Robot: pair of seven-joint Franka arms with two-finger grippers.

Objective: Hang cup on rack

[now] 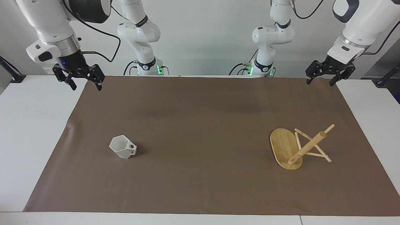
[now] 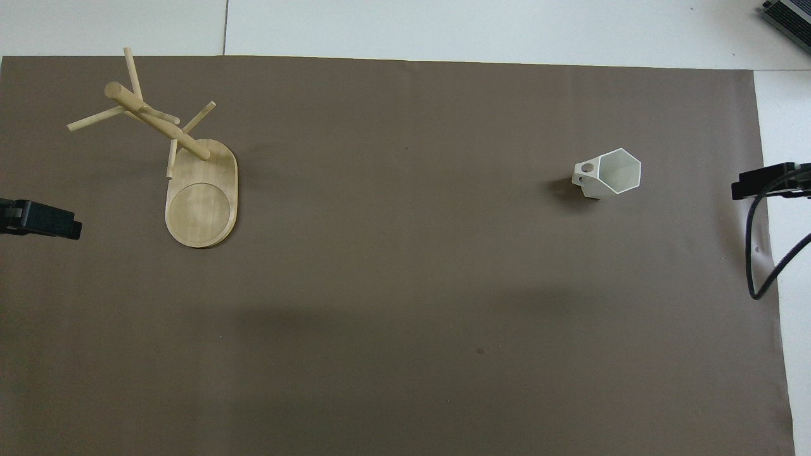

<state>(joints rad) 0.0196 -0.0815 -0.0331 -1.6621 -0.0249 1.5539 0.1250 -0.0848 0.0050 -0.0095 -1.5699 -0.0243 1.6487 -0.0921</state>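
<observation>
- Standing upright on the brown mat (image 1: 200,125): cup (image 1: 122,147), toward the right arm's end.
- Rack (image 1: 300,149): upright, toward the left arm's end.
- Left gripper (image 1: 320,80), right gripper (image 1: 85,85): fingers spread, empty, raised over the mat's left and right ends.
</observation>
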